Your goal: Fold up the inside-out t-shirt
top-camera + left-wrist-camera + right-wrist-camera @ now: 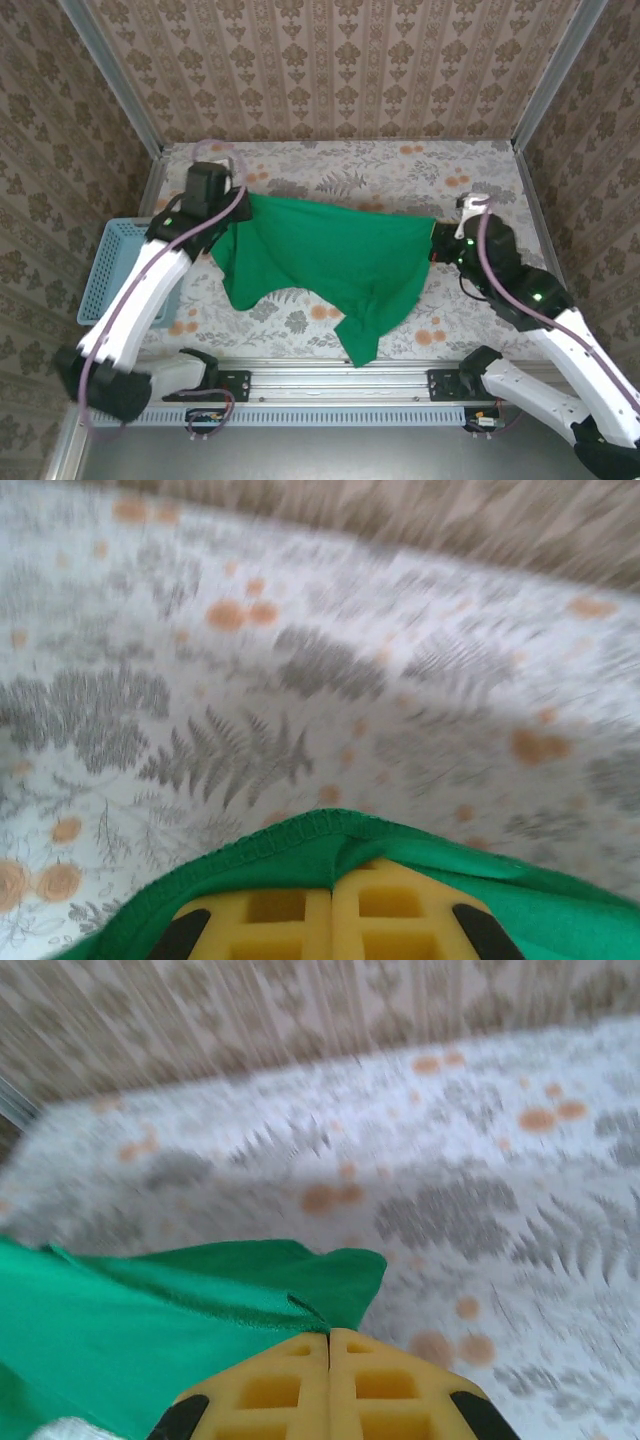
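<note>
So, at the far left the light-blue basket [100,270] sits at the edge of the worktop [400,165], apart from the job. Just right of it, my left fingers [300,932] are pressed together on a stitched edge of the green t-shirt [330,255], and the cloth wraps over their tips. From that pinch the shirt stretches taut across the middle of the worktop, its lower part sagging in loose folds toward the near rail. At its right end, my right fingers [305,1405] are pinched shut on another corner of the cloth. I judge this the spreading step: the shirt is pulled wide and not yet folded. Next, both arms should lower together and lay it flat, with even tension so nothing bunches.
</note>
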You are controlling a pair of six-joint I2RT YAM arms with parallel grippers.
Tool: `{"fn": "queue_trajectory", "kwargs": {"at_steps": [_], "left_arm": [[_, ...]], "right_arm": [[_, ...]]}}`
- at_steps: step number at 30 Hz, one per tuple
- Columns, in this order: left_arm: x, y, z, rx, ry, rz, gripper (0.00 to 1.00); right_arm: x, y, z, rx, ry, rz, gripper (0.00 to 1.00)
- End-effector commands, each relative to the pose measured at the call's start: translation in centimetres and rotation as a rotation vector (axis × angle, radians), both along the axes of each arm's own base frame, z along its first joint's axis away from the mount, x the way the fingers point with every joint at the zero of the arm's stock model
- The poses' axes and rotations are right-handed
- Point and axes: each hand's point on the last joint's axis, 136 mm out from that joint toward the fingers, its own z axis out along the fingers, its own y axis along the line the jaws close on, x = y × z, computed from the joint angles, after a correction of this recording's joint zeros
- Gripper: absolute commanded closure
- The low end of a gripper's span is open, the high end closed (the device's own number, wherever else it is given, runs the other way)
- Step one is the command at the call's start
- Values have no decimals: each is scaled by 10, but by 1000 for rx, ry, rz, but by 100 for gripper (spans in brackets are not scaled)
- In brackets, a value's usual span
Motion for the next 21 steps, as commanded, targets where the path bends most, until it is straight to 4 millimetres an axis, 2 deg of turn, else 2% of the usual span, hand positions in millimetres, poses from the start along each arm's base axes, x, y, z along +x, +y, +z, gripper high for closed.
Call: {"fn": "queue_trajectory", "kwargs": {"at_steps": [1,4,6,9,11,12,13,15,17,19,21], "left_arm": [[17,-13,-45,35,149,-38,100],[52,-36,-50,27,153,-77,100],[73,-45,-47,37,150,-81,100],[94,-52,-41,59,139,-82,100],[103,-55,-43,70,153,-89,100],[104,-56,-47,78,166,-95,95],[104,-57,-51,84,184,-104,86],[94,-56,-60,124,230,-113,60],[72,-59,-59,224,222,-117,41],[42,-78,-51,264,145,-177,31],[7,-101,-53,251,78,-265,26]], "right_arm": [[7,-6,-25,-32,56,-55,100],[21,-6,-31,-53,77,-75,100],[31,-11,-32,-58,88,-104,100],[45,-24,-33,-33,116,-146,100],[53,-33,-42,-5,157,-170,100],[57,-35,-46,5,172,-171,100],[61,-35,-52,15,189,-168,100],[66,-28,-60,31,212,-149,100],[70,-21,-67,57,227,-128,100],[72,-21,-71,62,228,-131,100],[74,-22,-71,56,226,-141,100]]}}
